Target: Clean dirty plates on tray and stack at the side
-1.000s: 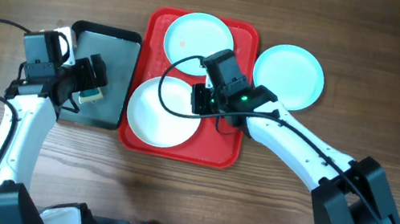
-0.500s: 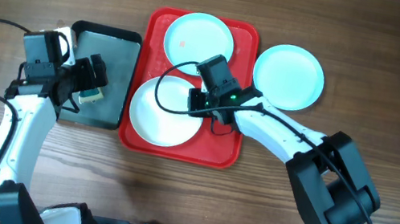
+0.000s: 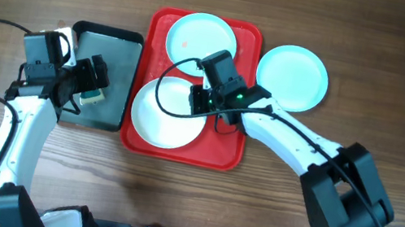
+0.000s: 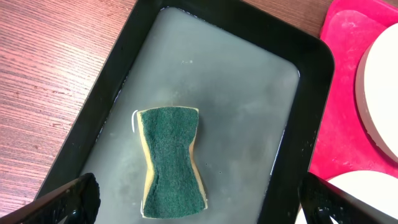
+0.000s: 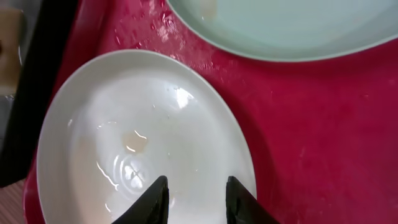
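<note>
The red tray (image 3: 226,146) holds a light blue plate (image 3: 199,37) with a small reddish smudge at its far end. A white plate (image 3: 161,115) lies at the tray's near left. Another light blue plate (image 3: 292,77) rests on the table to the right of the tray. My right gripper (image 3: 203,97) hovers over the white plate's right side. In the right wrist view this gripper (image 5: 196,186) is open a little, with the wet white plate (image 5: 124,143) below. My left gripper (image 4: 202,199) stands wide open above a green sponge (image 4: 171,162).
The sponge lies in a dark grey metal tray (image 4: 249,93) of shallow water. That tray (image 3: 119,42) stands against the red tray's left side. Black cables loop over the white plate and off the left arm. Bare wooden table surrounds both trays.
My right wrist shifted slightly over the white plate's right side and its jaws parted a little. The left arm and the plates have not moved.
</note>
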Controlling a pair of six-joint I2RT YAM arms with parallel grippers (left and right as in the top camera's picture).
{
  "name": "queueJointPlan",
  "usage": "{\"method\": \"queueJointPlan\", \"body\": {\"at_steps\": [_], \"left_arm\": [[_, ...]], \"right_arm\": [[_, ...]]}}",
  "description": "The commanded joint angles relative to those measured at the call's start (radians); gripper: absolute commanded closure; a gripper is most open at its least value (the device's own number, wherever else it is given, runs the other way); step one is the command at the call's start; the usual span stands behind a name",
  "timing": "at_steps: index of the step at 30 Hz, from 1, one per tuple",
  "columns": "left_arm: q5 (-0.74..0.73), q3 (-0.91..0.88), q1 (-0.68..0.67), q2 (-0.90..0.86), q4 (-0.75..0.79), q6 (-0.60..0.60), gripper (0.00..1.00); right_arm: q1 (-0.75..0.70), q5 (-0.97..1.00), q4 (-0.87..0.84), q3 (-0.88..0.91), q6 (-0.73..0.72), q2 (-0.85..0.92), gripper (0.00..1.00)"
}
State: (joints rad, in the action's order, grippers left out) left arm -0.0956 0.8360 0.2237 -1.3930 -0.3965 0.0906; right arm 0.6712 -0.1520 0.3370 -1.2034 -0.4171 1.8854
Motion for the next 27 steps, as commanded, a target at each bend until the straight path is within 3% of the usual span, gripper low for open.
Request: {"method": "queueJointPlan", "body": {"at_steps": [1, 27], "left_arm": [[-0.008, 0.005, 0.003, 0.006, 0.003, -0.005, 0.0], [-0.008, 0.005, 0.003, 0.006, 0.003, -0.005, 0.0]], "right_arm": [[0.003, 0.052, 0.019, -0.002, 0.025, -0.021, 0.69], [0.003, 0.087, -0.06, 0.002, 0.052, 0.053, 0.69]]}}
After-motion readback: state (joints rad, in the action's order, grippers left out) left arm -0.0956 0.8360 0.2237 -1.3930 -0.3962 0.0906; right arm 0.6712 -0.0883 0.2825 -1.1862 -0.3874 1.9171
